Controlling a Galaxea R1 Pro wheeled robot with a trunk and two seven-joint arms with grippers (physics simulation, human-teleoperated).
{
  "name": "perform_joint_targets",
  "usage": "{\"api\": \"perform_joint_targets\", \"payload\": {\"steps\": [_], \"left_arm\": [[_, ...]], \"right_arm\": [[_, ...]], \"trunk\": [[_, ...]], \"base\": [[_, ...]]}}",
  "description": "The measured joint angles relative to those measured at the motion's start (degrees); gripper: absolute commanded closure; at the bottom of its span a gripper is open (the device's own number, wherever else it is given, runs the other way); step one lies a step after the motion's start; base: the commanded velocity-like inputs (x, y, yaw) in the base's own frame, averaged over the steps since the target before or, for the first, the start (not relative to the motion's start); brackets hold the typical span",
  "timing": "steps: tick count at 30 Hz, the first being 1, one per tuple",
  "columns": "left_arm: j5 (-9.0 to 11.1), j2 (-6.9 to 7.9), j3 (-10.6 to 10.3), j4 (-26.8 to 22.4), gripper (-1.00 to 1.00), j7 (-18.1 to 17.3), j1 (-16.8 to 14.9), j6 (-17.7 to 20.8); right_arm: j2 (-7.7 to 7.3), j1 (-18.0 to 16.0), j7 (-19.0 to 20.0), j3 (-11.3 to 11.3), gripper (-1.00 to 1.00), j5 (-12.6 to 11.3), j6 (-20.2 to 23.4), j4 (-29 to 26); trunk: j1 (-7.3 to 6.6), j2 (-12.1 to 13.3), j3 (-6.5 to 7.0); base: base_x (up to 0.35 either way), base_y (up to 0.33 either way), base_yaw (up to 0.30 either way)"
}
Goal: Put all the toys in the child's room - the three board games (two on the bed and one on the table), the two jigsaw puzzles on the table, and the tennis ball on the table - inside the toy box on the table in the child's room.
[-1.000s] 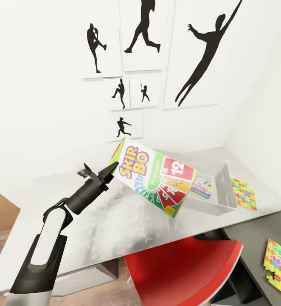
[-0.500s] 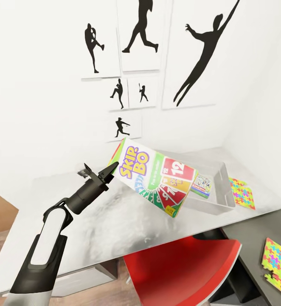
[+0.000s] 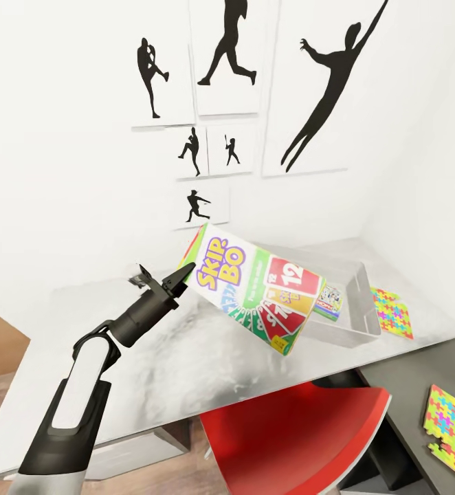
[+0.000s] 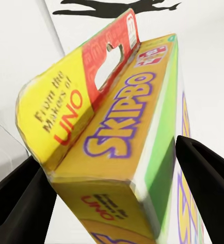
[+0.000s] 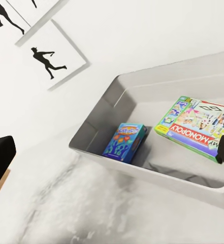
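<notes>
While the left hand [image 3: 164, 283] grips its corner, the Skip-Bo box [image 3: 258, 295] hangs tilted beside the toy box [image 3: 360, 323]

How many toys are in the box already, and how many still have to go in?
Two are in the pale grey toy box: the small blue game box and the green-edged Monopoly box. The left gripper holds the third, the yellow, green and red Skip-Bo box, in the air beside the box. Two bright jigsaw sheets still wait, one on the pale desk, one on the dark side table. I can't see the tennis ball.
</notes>
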Motion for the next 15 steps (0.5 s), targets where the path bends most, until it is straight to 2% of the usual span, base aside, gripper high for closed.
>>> {"api": "perform_joint_targets", "payload": {"steps": [12, 15], "left_arm": [[-0.1, 0.01, -0.5, 0.0, 1.0, 0.1, -0.1, 0.0], [-0.1, -0.45, -0.7, 0.0, 1.0, 0.2, -0.3, 0.0]], "right_arm": [[0.02, 0.0, 0.0, 0.0, -1.0, 0.0, 0.0, 0.0], [0.02, 0.0, 0.0, -0.1, -1.0, 0.0, 0.0, 0.0]], "trunk": [[0.0, 0.0, 0.0], [0.0, 0.0, 0.0]], "base": [[0.0, 0.0, 0.0], [0.0, 0.0, 0.0]]}}
